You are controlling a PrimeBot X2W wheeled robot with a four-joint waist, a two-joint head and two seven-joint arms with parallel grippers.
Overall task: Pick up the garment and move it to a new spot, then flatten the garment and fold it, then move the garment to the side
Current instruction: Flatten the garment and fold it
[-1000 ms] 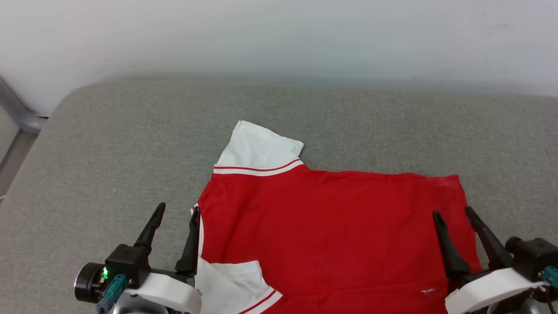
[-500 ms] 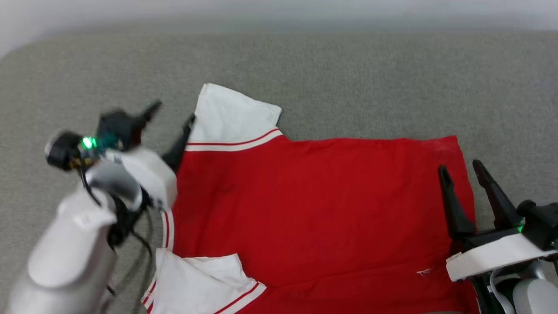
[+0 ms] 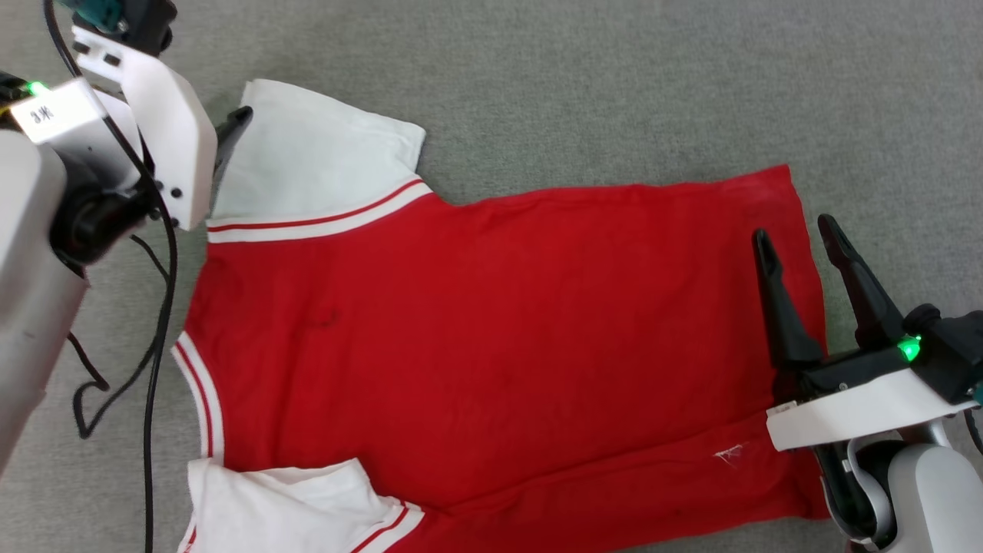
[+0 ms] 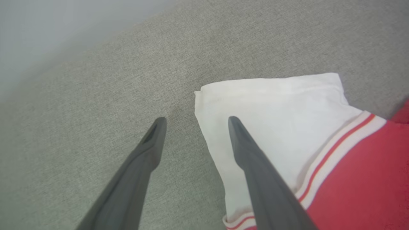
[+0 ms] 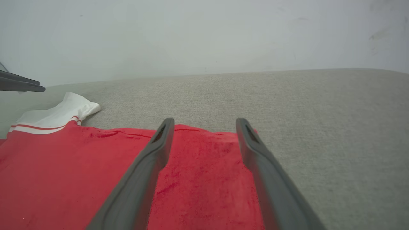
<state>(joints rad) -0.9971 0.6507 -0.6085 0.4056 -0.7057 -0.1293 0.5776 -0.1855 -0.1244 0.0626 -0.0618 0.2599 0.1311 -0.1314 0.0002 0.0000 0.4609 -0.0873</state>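
- Shirt of red jersey cloth with white short sleeves and red-and-white striped trim lies spread flat on the grey woven fabric surface. The side facing up is plain, with no lettering.
- Its long axis runs across the head view, with the collar end toward the robot's left and the hem toward its right.
- The far white sleeve sticks out away from the robot at the collar end. The near white sleeve lies creased at the bottom edge of the head view.
- The left gripper hangs at the far sleeve's outer edge, its fingers spread apart and holding nothing. In the left wrist view one finger is over bare grey surface and the other over white cloth, so the sleeve's edge lies between them.
- The right gripper sits near the hem's far corner, fingers likewise apart and empty. The right wrist view shows red cloth between and below them, and the shirt's far edge just past the tips.
- Each arm is the nearer one to its own end, and both are along the far long edge. The shirt looks flat enough that folding is probably the step in hand. The right gripper must still tilt down and move to the edge; then a pinch would catch that edge at both ends, ready to be drawn toward the robot across the short axis.
- A black cable loops from the left arm over the grey surface beside the collar and might brush the cloth.
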